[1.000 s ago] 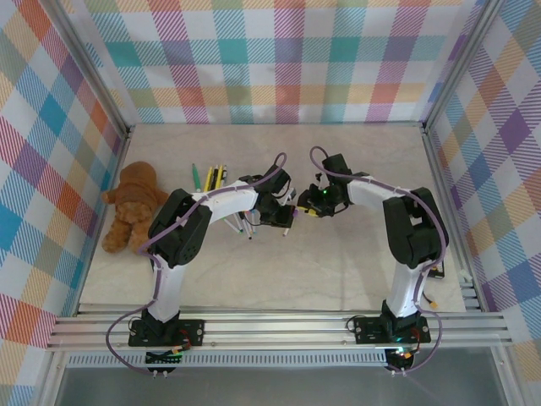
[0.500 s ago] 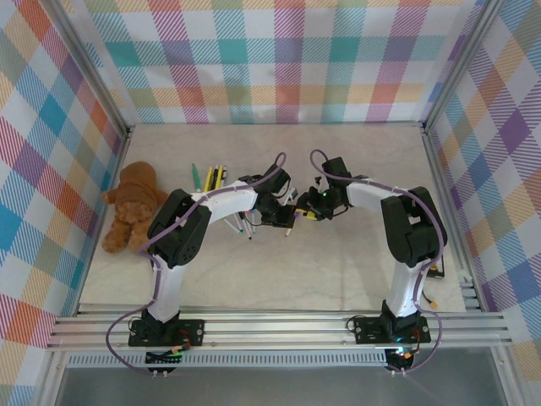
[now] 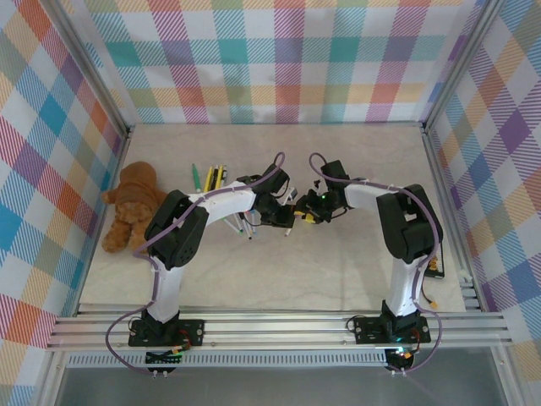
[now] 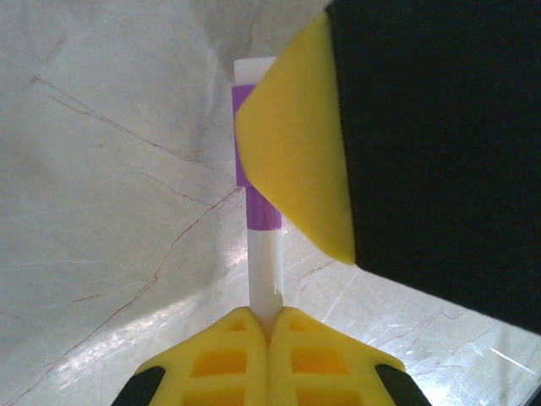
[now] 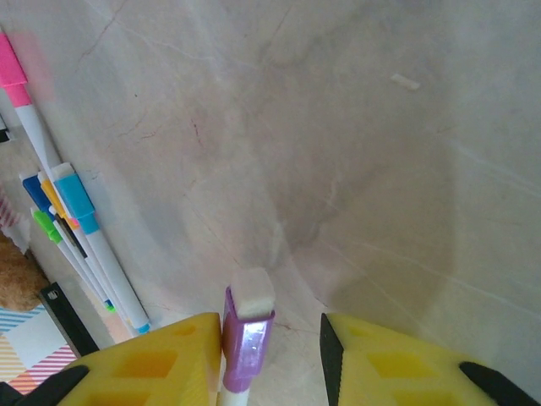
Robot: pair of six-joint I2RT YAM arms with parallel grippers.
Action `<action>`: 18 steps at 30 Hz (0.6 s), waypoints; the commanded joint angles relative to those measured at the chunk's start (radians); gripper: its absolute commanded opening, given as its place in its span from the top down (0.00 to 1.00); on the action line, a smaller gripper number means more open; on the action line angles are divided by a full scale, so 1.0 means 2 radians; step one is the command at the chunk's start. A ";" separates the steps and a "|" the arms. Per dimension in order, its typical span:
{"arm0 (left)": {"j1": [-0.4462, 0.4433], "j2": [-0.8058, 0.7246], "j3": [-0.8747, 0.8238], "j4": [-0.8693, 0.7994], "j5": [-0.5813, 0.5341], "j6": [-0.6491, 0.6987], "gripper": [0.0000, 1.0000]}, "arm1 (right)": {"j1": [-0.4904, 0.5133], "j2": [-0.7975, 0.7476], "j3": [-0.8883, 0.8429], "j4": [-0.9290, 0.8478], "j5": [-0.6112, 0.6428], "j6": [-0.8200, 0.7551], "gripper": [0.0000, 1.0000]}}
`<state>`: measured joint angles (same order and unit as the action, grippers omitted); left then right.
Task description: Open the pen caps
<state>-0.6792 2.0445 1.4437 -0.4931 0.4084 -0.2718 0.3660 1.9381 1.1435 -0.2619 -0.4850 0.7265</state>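
arms: we count two, meeting over the middle of the surface point(image 3: 338, 262).
left pincer point(image 4: 270, 326): yellow ribbed pads pressed together on the white barrel of the held pen point(image 4: 265, 271). One pen in it.
right pincer point(image 5: 270, 326): spread. The purple cap point(image 5: 247, 347) stands between its pads, touching one, with a gap to the other.
purple cap: one. Smooth glossy plastic, a short tube with a flat white end plug. It sits on the held pen's barrel, above the middle of the surface, between our two pincers.
held pen: one. Thin, round, white plastic barrel.
loose pens point(image 5: 76, 199): we count at least five lying side by side in the right wrist view. Caps are pink, light blue, dark blue, yellow and green; the barrels we can see are white. In the top view they lie on the left half of the surface, some partly under the left arm. We cannot tell the total.
teddy bear point(image 3: 131, 207): one. Brown fuzzy plush, lying at the surface's left edge.
surface: one slab. Pale marble look, fine dark veins, slight gloss.
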 commanded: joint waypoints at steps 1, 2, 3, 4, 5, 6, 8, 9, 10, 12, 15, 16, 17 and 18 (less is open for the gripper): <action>-0.002 -0.022 -0.008 0.007 0.011 -0.002 1.00 | -0.002 0.014 0.019 0.007 -0.014 0.010 0.63; -0.002 -0.021 -0.008 0.007 0.012 -0.001 1.00 | -0.002 0.017 0.022 0.008 -0.015 0.011 0.63; -0.002 -0.021 -0.009 0.008 0.012 -0.001 1.00 | -0.001 0.020 0.024 0.007 -0.017 0.011 0.63; -0.002 -0.021 -0.010 0.008 0.011 -0.002 1.00 | -0.001 0.022 0.024 0.008 -0.017 0.013 0.63; -0.002 -0.020 -0.010 0.011 0.012 -0.002 1.00 | -0.001 0.025 0.024 0.011 -0.021 0.014 0.63; -0.002 -0.021 -0.011 0.012 0.012 -0.003 1.00 | -0.001 0.027 0.024 0.013 -0.022 0.017 0.63; -0.002 -0.019 -0.012 0.014 0.014 -0.004 1.00 | 0.000 0.031 0.023 0.016 -0.024 0.019 0.64; -0.002 -0.018 -0.012 0.015 0.015 -0.004 1.00 | -0.001 0.033 0.024 0.018 -0.024 0.019 0.64; -0.002 -0.017 -0.012 0.015 0.016 -0.004 1.00 | 0.000 0.035 0.024 0.020 -0.026 0.020 0.64; -0.003 -0.017 -0.014 0.018 0.017 -0.005 1.00 | 0.000 0.039 0.024 0.027 -0.033 0.024 0.64; -0.004 -0.015 -0.014 0.019 0.018 -0.004 1.00 | 0.001 0.047 0.029 0.029 -0.036 0.026 0.65; -0.004 -0.015 -0.015 0.019 0.018 -0.004 1.00 | 0.001 0.049 0.030 0.031 -0.037 0.027 0.65; -0.004 -0.014 -0.014 0.019 0.017 -0.005 1.00 | 0.002 0.051 0.030 0.034 -0.042 0.028 0.65; -0.005 -0.014 -0.013 0.020 0.019 -0.005 1.00 | 0.002 0.054 0.031 0.036 -0.044 0.029 0.65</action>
<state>-0.6792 2.0441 1.4273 -0.4667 0.4217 -0.2722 0.3534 1.9873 1.1805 -0.2710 -0.5549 0.7784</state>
